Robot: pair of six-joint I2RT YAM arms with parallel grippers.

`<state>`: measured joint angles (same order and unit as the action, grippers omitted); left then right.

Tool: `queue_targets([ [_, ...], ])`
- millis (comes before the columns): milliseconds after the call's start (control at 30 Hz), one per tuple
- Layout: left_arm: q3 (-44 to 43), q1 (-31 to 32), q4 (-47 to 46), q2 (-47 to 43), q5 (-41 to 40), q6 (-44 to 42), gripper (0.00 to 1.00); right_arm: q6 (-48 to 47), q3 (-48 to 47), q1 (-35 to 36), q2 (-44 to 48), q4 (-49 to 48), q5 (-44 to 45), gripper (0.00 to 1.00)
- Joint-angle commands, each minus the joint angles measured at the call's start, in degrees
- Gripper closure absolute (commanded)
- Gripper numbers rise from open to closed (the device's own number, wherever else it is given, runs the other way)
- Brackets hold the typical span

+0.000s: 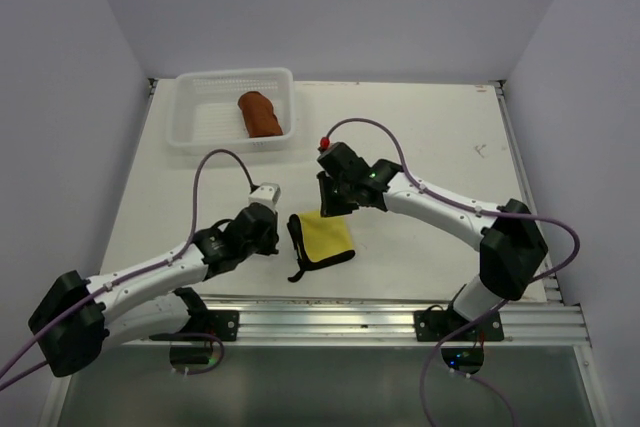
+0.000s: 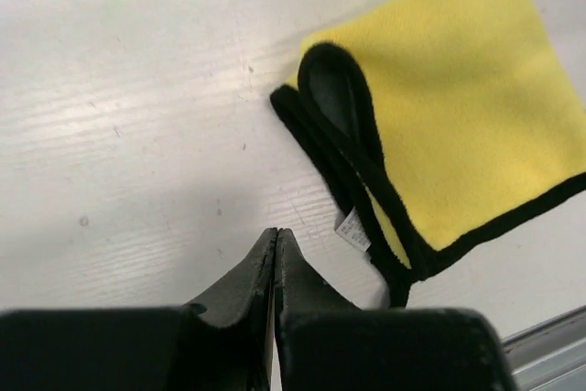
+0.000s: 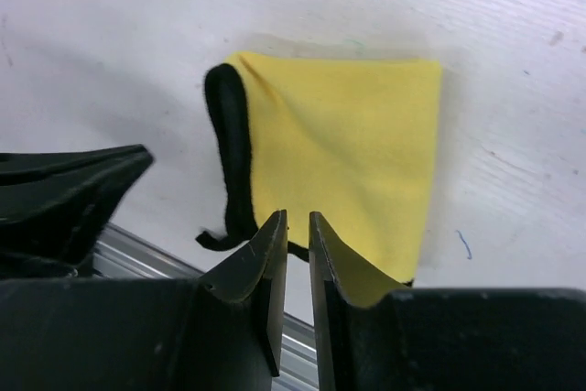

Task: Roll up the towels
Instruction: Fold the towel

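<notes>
The yellow towel (image 1: 325,237) lies folded on the table between both arms, its dark hem (image 2: 343,148) curled up along the left side. In the right wrist view the yellow towel (image 3: 348,144) spreads flat ahead of the fingers. The rust-brown towel (image 1: 261,113) sits rolled inside the white basket (image 1: 185,112). My left gripper (image 2: 276,231) is shut and empty, just off the towel's hemmed edge, over bare table. My right gripper (image 3: 298,215) hovers over the towel's far edge, its jaws a narrow gap apart with nothing between them. Both grippers show from above, left gripper (image 1: 277,244) and right gripper (image 1: 332,209).
The basket stands at the back left of the table. A metal rail (image 1: 380,322) runs along the near edge, close in front of the yellow towel. White walls enclose the table on three sides. The left gripper's fingers (image 3: 73,190) show at the left of the right wrist view.
</notes>
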<state>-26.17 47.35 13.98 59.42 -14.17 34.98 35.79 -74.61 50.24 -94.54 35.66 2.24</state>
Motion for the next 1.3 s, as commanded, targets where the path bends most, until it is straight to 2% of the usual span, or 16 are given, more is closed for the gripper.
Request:
queue_targets([
  [0, -7.30, -0.33, 6.85, -2.99, -5.51, 1.06, 0.96, -0.37, 5.34, -2.07, 3.92, -1.03, 0.57, 0.81],
  [133, -13.53, -0.33, 6.24, -3.08, -5.69, -1.05, 0.95, -0.02, 10.88, -2.95, 5.95, -4.45, -1.01, 0.83],
  [300, -15.04, -0.33, -3.24, -0.36, -0.77, -3.87, 0.93, 1.73, 17.21, -2.95, 5.77, -8.14, -1.98, 0.86],
  [367, -16.10, -0.24, -4.31, 2.87, 0.37, -4.48, 0.93, 2.44, 19.66, -2.95, 5.60, -9.99, -1.98, 0.87],
  [533, -17.24, -0.33, -10.28, 9.47, 4.06, -5.54, 0.93, 2.62, 21.96, -2.95, 3.14, -12.27, -1.98, 0.87],
  [733, -19.18, -0.33, -15.55, 14.84, 4.77, -5.63, 0.93, 3.14, 21.88, -2.95, 1.82, -13.16, -1.98, 0.87],
  [900, -18.30, -0.33, -18.10, 18.62, 5.47, -5.63, 0.93, 3.14, 21.08, -3.04, 1.20, -12.19, -1.98, 0.87],
  [1267, -10.04, -0.24, -16.44, 21.53, -1.64, -4.48, 0.96, 3.67, 20.73, -3.04, 0.76, -11.31, -1.98, 0.87],
])
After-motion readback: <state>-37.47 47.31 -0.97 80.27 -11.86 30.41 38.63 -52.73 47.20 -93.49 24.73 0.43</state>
